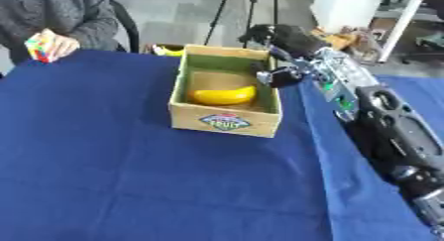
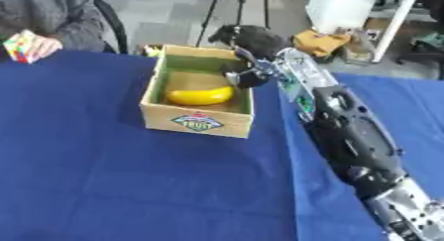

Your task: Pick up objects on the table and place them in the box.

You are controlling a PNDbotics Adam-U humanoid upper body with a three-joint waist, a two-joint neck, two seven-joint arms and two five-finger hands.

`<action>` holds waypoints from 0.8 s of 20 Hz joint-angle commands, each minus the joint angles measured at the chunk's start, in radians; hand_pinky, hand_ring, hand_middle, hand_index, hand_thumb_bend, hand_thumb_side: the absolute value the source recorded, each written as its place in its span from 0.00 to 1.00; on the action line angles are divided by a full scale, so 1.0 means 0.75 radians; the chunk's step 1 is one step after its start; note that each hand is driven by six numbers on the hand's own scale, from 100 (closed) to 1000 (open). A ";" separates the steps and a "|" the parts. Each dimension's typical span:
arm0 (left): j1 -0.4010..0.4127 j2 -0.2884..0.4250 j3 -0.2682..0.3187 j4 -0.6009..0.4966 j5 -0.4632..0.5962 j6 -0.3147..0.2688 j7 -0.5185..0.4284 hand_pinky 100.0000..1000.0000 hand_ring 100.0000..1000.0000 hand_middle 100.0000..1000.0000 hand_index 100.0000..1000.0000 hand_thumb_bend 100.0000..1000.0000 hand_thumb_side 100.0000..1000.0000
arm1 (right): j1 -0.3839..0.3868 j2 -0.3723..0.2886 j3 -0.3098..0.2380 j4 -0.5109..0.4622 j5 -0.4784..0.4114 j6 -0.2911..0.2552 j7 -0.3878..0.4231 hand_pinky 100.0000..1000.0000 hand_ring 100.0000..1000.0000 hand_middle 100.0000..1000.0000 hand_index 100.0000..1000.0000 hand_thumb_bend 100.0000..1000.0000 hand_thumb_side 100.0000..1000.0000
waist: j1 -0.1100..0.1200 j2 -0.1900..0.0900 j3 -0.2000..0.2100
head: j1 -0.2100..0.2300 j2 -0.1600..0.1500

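Note:
A cardboard box (image 1: 227,122) with a green inside and a fruit label on its front wall stands on the blue tablecloth (image 1: 121,175) at the middle back. A yellow banana (image 1: 224,95) lies on the box floor. My right arm reaches in from the lower right along the box's right side. Its black right hand (image 1: 284,40) hangs over the box's far right corner, above the rim and clear of the banana. At the far left edge a person's hand holds a coloured puzzle cube (image 1: 38,47) on the table. My left hand does not show.
Something small and yellow (image 1: 166,50) lies just behind the box's far left corner. Beyond the table stand a tripod (image 2: 227,7), a white cabinet (image 2: 347,7) and some clutter on the floor.

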 commanded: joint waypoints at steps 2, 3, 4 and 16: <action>0.001 0.035 0.036 -0.021 -0.014 0.000 0.024 0.47 0.43 0.50 0.59 0.08 1.00 | 0.107 -0.107 0.016 -0.315 -0.355 0.054 0.018 0.64 0.67 0.75 0.89 0.00 0.07 | 0.020 -0.029 -0.073 | 0.074 0.012; 0.004 0.037 0.044 -0.021 -0.017 0.000 0.029 0.47 0.43 0.50 0.59 0.07 1.00 | 0.158 -0.116 0.014 -0.385 -0.439 0.069 0.017 0.64 0.66 0.74 0.89 0.00 0.11 | 0.022 -0.030 -0.102 | 0.086 0.011; 0.006 0.039 0.051 -0.020 -0.020 0.000 0.034 0.47 0.43 0.50 0.59 0.07 1.00 | 0.203 -0.124 0.009 -0.446 -0.515 0.088 0.016 0.63 0.65 0.72 0.88 0.00 0.18 | 0.024 -0.030 -0.123 | 0.096 0.011; 0.024 0.050 0.095 -0.014 -0.034 -0.014 0.074 0.47 0.43 0.50 0.59 0.07 1.00 | 0.699 0.044 -0.141 -0.669 -1.215 0.307 -0.135 0.54 0.53 0.58 0.82 0.00 0.68 | 0.058 -0.029 -0.296 | 0.230 0.050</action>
